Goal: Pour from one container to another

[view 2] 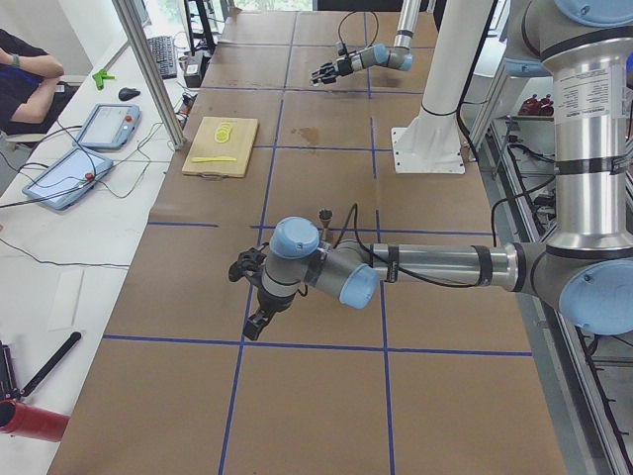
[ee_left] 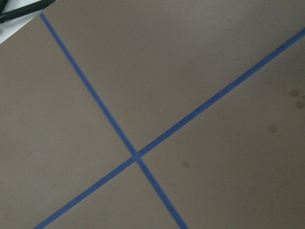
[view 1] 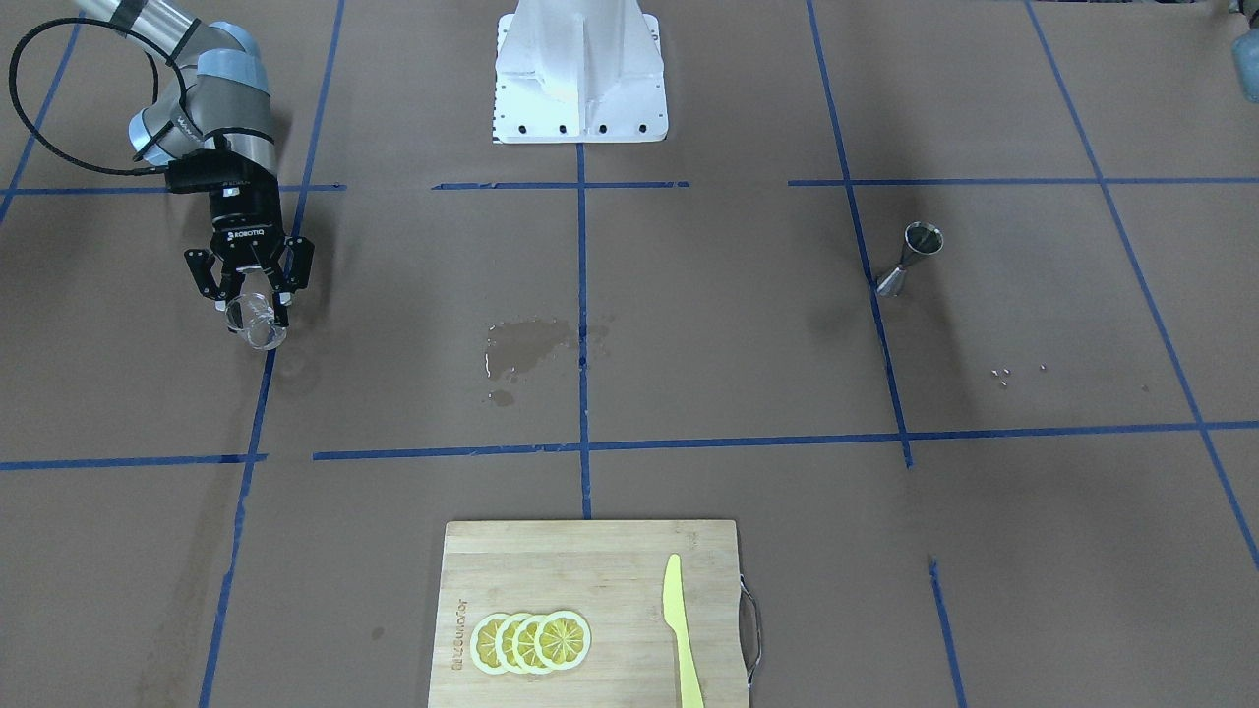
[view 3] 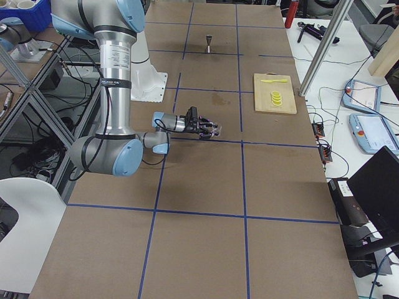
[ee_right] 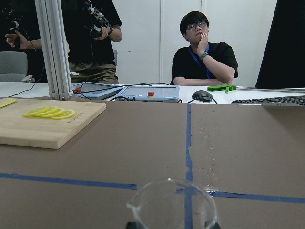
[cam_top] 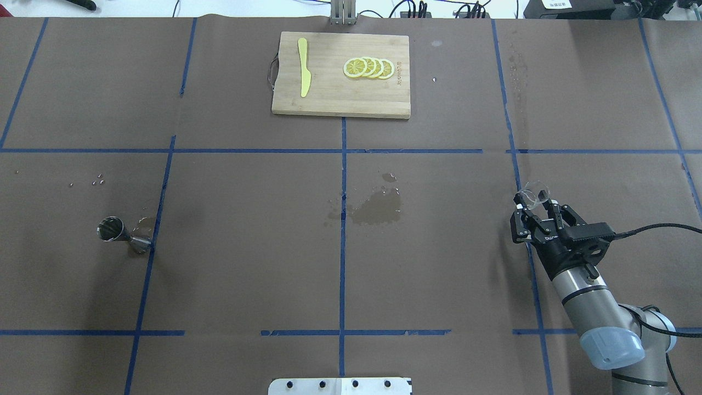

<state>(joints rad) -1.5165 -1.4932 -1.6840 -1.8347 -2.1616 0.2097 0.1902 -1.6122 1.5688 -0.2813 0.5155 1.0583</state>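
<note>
My right gripper (cam_top: 536, 207) is shut on the small clear glass tumbler (cam_top: 535, 191), which it holds above the table on the robot's right side. The tumbler also shows in the front-facing view (view 1: 256, 323) below the gripper (view 1: 251, 293), and its rim fills the bottom of the right wrist view (ee_right: 171, 202). Far across the table, on the robot's left, the steel hourglass jigger (cam_top: 122, 235) (view 1: 910, 261) stands upright next to a blue tape line. Only the left side view shows my left gripper (view 2: 243, 268), well above the table near that end; I cannot tell if it is open or shut.
A wet patch (cam_top: 378, 208) darkens the table's middle. A wooden cutting board (cam_top: 329, 99) with lemon slices (cam_top: 368, 67) and a yellow knife (cam_top: 303, 74) lies at the far edge. Small water drops lie beyond the jigger. Operators (ee_right: 202, 52) stand past the far edge.
</note>
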